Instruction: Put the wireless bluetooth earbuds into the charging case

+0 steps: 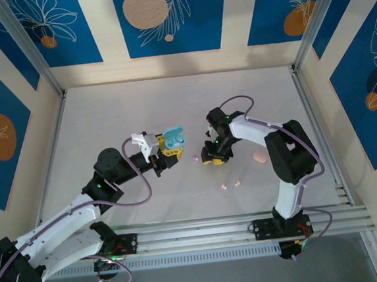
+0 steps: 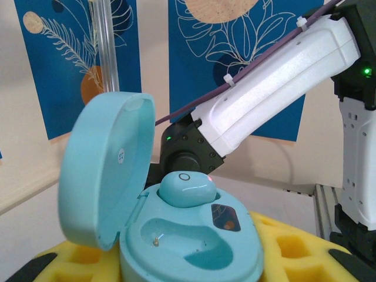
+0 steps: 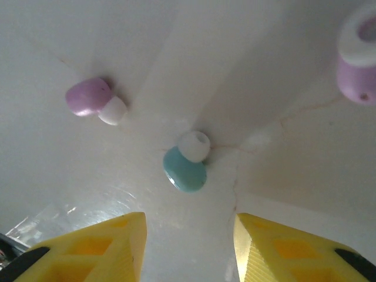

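From above, the left hand (image 1: 165, 148) sits just left of the frame's centre, closed on the light blue charging case (image 1: 173, 142), whose lid stands open. The left wrist view brings out the inside of the case: the lid (image 2: 100, 170) tilts up at the left, one light blue earbud (image 2: 185, 189) is seated in the far socket, and the near socket (image 2: 188, 238) lies bare. The yellow fingers (image 2: 288, 247) flank the base of the case, and the right arm (image 2: 276, 88) crosses behind it.

The right hand (image 1: 214, 157) hangs just right of centre in the top view, low over the tabletop (image 1: 107, 115). Its own camera is clearer on the grip: the two yellow fingers (image 3: 117, 247) stand apart at the bottom of the frame with nothing between them. Just above the gap a loose light blue earbud (image 3: 187, 165) lies on the tabletop, with a lilac earbud (image 3: 94, 98) to the upper left and another lilac earbud (image 3: 357, 64) at the upper right edge. The top view adds two pale buds (image 1: 224, 186) lower centre and a pink case (image 1: 259, 156) right of the right hand.
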You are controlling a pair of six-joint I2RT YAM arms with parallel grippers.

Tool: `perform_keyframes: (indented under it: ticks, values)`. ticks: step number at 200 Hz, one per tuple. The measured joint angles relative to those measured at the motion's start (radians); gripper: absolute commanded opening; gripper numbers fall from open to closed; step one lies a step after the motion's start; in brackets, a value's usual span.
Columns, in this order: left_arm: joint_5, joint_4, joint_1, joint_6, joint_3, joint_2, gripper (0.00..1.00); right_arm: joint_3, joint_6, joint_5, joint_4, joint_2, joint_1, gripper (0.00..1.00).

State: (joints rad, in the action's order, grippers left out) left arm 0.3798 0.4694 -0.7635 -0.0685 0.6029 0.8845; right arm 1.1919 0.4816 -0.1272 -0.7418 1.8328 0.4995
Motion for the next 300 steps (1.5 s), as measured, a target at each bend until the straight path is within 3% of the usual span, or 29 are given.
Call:
perform_keyframes:
  ticks: [71, 139, 258, 300]
  values:
    - [0.000, -0.011, 0.000, 0.000, 0.000, 0.000, 0.32, 0.214, -0.081, 0.053, -0.015, 0.161, 0.018, 0.42]
    - [-0.008, -0.023, 0.000, 0.000, 0.000, 0.000, 0.32, 0.227, -0.120, 0.041, -0.038, 0.204, 0.012, 0.38]
    - [-0.011, -0.024, 0.000, -0.001, -0.001, 0.001, 0.32, 0.011, -0.109, -0.074, -0.055, 0.028, 0.032, 0.34]
    - [-0.011, -0.024, 0.000, -0.001, -0.001, 0.001, 0.33, 0.023, -0.103, -0.035, -0.032, -0.008, 0.021, 0.35]
